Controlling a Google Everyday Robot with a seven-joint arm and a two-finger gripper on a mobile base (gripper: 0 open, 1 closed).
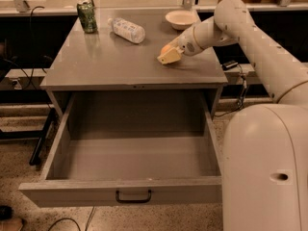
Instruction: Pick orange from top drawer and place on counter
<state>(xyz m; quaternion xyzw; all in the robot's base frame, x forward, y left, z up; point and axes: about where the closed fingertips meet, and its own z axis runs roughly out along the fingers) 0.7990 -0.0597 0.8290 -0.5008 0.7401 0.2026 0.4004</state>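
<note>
Orange, the small round orange-coloured fruit [166,48], was seen at the right part of the flat grey counter [106,61], directly against the cream two-finger gripper [169,57]. Whether the gripper was closed on it could not be told. The wide grey metal top drawer [130,191] was pulled open with nothing seen inside, so the picking was judged done; only release and withdrawal were left. No writing could be read on the green can [87,17] or the clear plastic bottle [126,30].
</note>
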